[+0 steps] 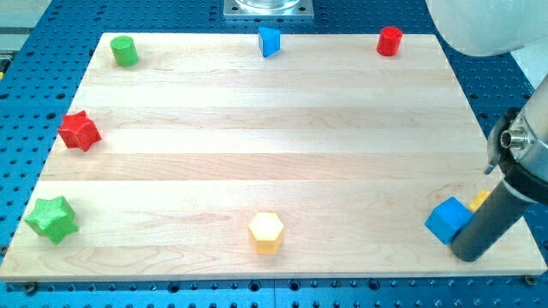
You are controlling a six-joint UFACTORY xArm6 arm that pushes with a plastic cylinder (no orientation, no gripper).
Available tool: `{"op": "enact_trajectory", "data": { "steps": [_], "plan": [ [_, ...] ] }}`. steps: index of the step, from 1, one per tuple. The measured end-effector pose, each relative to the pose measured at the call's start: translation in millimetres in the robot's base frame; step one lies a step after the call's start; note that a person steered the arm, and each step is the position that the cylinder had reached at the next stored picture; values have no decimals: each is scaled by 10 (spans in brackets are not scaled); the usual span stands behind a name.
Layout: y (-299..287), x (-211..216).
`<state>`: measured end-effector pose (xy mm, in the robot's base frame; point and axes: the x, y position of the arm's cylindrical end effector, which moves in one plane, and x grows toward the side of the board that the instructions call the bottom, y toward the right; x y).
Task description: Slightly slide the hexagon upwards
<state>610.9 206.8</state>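
Note:
The yellow hexagon lies near the view's bottom edge of the wooden board, a little left of centre. My rod comes in from the view's right, and my tip rests at the bottom right corner, touching the right side of a blue cube. The tip is far to the right of the hexagon. A small yellow block peeks out just behind the rod; its shape is mostly hidden.
A green cylinder sits at the top left, a blue triangular block at top centre, a red cylinder at top right. A red star is at the left edge, a green star at the bottom left.

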Motion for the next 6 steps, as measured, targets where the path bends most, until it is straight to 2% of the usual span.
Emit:
{"op": "enact_trajectory", "data": {
  "steps": [3, 4, 5, 6],
  "plan": [
    [-1350, 73],
    [-2207, 74],
    [-2428, -139],
    [-2292, -458]
  ]
}}
